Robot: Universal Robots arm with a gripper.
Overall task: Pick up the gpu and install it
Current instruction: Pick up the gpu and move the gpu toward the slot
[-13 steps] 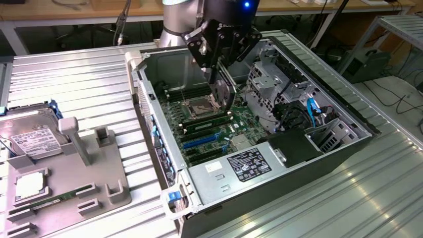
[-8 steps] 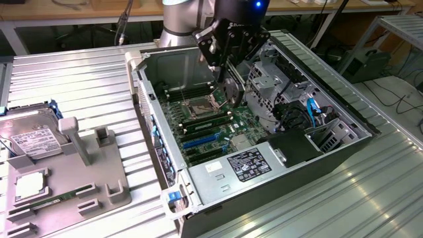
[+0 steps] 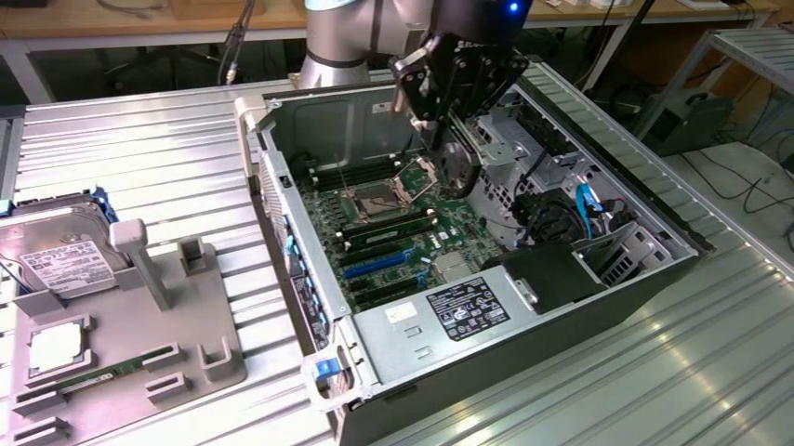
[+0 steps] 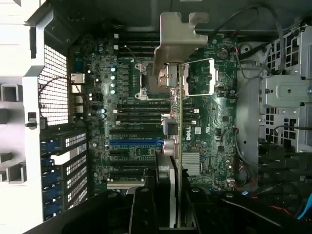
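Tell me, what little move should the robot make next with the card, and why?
Probably turn the card a quarter turn while it hangs above the board. The gripper holds it near the chip socket, and it runs crosswise to the blue slot. Its silver end should likely face the back wall, where the slot covers are.

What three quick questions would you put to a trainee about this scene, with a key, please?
1. True or false: the gpu is already seated in a motherboard slot.
2. Where is the hard drive? A) inside the computer case; B) on the grey fixture at the exterior view's left; C) in the gripper.
3. Fill in: the gripper is shut on the ___.
Key: 1 false, it hangs above the motherboard inside the open computer case; 2 B; 3 gpu.
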